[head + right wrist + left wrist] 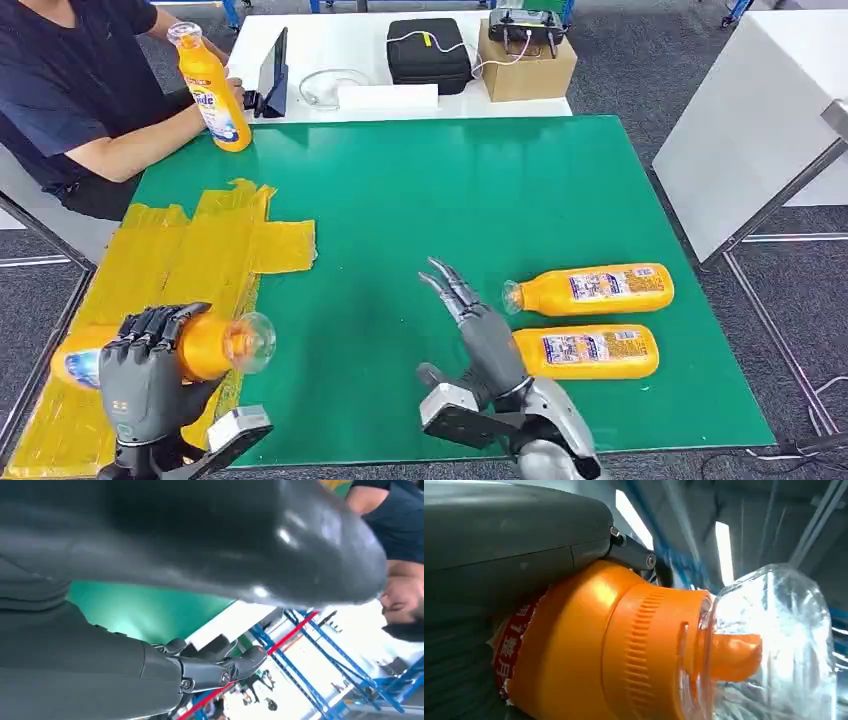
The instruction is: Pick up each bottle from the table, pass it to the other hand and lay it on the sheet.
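Note:
My left hand (148, 372) grips an orange bottle (205, 346) sideways over the near end of the yellow sheet (190, 255), its clear cap (252, 340) pointing right. The left wrist view shows that orange bottle (589, 650) and clear cap (774, 645) close up under my thumb. My right hand (480, 330) is open above the green table (420, 190), fingers stretched out, holding nothing. Two more orange bottles lie on their sides just right of it: one (590, 289) farther, one (588, 351) nearer. A person at the far left is behind another orange bottle (210, 88) that stands upright on the table.
The person (80, 90) sits at the table's far left corner. Behind the green table a white table (300, 50) carries a tablet (275, 70), a black case (428, 52) and a cardboard box (527, 62). A white panel (760, 120) stands to the right.

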Tool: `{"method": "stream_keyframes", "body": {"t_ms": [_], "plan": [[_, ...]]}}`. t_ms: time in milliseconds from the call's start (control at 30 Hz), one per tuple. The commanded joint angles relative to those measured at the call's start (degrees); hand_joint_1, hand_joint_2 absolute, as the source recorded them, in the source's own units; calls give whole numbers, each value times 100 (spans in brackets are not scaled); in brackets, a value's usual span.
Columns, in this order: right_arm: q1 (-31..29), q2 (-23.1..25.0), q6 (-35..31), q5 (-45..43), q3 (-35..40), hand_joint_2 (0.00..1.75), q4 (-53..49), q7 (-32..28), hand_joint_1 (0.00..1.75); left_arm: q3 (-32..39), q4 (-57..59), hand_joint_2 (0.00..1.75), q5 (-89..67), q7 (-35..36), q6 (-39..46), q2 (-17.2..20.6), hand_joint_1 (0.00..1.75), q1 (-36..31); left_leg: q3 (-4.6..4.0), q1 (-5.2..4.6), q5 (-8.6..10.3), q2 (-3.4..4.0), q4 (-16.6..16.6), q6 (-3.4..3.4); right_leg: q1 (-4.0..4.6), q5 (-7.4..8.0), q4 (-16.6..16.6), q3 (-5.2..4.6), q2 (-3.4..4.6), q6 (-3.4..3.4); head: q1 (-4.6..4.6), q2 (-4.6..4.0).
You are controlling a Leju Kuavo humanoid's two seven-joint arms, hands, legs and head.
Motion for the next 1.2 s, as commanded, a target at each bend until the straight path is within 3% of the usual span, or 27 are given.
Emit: {"method": "stream_keyframes", "body": {"t_ms": [33, 267, 400, 600, 633, 733, 767, 967, 1200], "plan": [[-304, -1215, 646, -513, -268, 175, -230, -217, 0, -1161, 3511, 175, -1853, 2279, 369, 1308, 175, -1130, 35, -11, 13, -16, -29, 4, -9, 4, -19, 35, -20, -7, -2, 0], [34, -1706, 675, -480, -262, 175, -718, -244, 0, -675, 3904, 175, -1679, 1888, 369, 1161, 175, -1126, 30, 2, -3, -2, -10, 6, 5, -5, -10, 29, -13, -7, 2, 0], [184, -2128, 982, -972, -494, 175, -954, -279, 0, -496, 4189, 175, -1534, 1599, 369, 1122, 175, -1234, 36, 4, -10, -5, -5, 7, 8, -12, -8, 36, -16, -7, 2, 0], [227, -2170, 1203, -974, -821, 175, -918, -244, 0, -342, 4903, 175, -1451, 1408, 334, 1106, 169, -1436, 21, -2, -7, 4, -5, 6, 0, -5, -5, 23, -2, -6, 0, 0], [221, -2167, 1224, -948, -827, 175, -865, -230, 0, -362, 5039, 175, -1394, 1299, 161, 1128, 0, -1490, 30, 0, -7, 6, -8, 6, 2, -3, -9, 33, -1, -9, 0, 0], [227, -2164, 1228, -943, -834, 175, -826, -228, 0, -363, 5085, 175, -1401, 1293, 136, 1159, 0, -1494, 20, -3, -3, 6, -8, 6, -4, 1, -7, 20, 1, -5, 0, 0], [227, -2164, 1228, -943, -834, 175, -826, -228, 0, -363, 5085, 0, -1401, 1293, 136, 1159, 0, -1494, 36, -1, -5, 7, -12, 6, -1, 0, -11, 37, 1, -10, 0, 0], [749, -1961, 938, -509, -1257, 175, -599, -131, 0, -255, 4885, 0, -568, 759, -429, 1117, 0, -1393, 61, 3, -3, -11, -14, 7, 4, -3, -15, 78, -11, -10, -2, 0], [1011, -1976, 905, -181, -1595, 175, -402, 6, 0, 111, 3930, 0, 1166, -246, -1691, 1018, 0, -1159, 74, 5, -9, -8, -9, 11, 6, -5, -17, 100, -12, -5, 0, 0]]}}
